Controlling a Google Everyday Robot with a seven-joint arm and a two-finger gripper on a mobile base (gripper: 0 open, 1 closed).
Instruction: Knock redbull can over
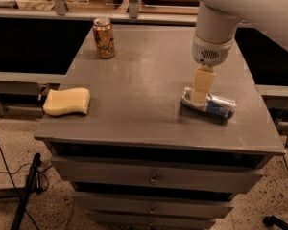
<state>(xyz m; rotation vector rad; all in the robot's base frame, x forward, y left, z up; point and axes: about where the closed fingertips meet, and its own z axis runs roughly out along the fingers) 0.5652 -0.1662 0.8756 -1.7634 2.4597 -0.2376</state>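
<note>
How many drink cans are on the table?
2. The orange-brown can stands upright at the back left; the redbull can lies on its side near the right edge, the gripper at its left end. None seems hidden.

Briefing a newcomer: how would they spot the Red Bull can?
On the grey cabinet, toward its right side and under the gripper, lies the redbull can. It is blue and silver and on its side, unlike the upright orange can at the back.

Claw (200,97) over redbull can (221,107); sponge (67,101), orange can (104,38) distant.
</note>
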